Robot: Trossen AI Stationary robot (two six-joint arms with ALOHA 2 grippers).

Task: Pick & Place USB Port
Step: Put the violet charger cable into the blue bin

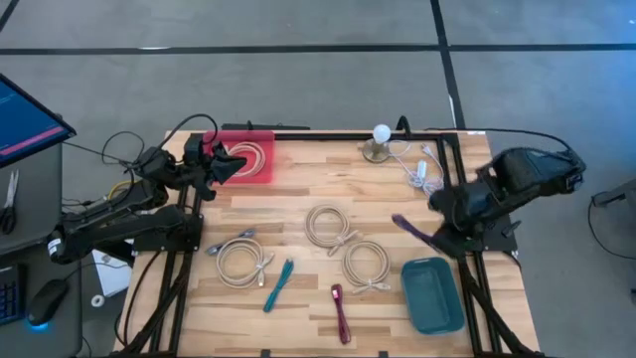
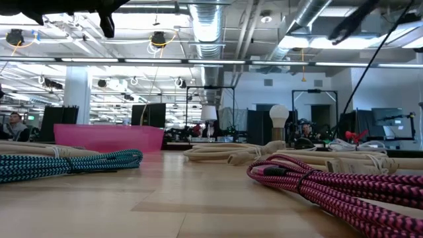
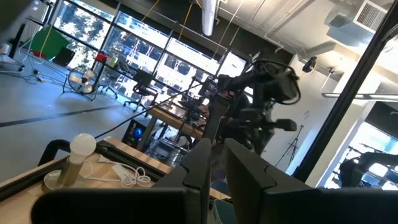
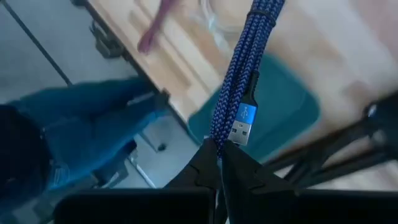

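Above the tabletop's (image 1: 298, 214) near right corner, the right pincer (image 4: 219, 149) is clamping a bundled blue USB cable (image 4: 239, 93) by its very end over the teal bin (image 1: 432, 294), so it may be slipping free or dropping outside. Farther left, the left pincer (image 1: 221, 164) is hovering nearly closed, apparently empty, over the red bin (image 1: 260, 142).

Lamp (image 1: 380, 140) with round white bulb at bench (image 1: 298, 204) far edge. Monitor (image 1: 25, 117), scissors (image 1: 10, 189), mouse (image 1: 46, 301) on side desk. Seated person (image 2: 13, 125) in background.
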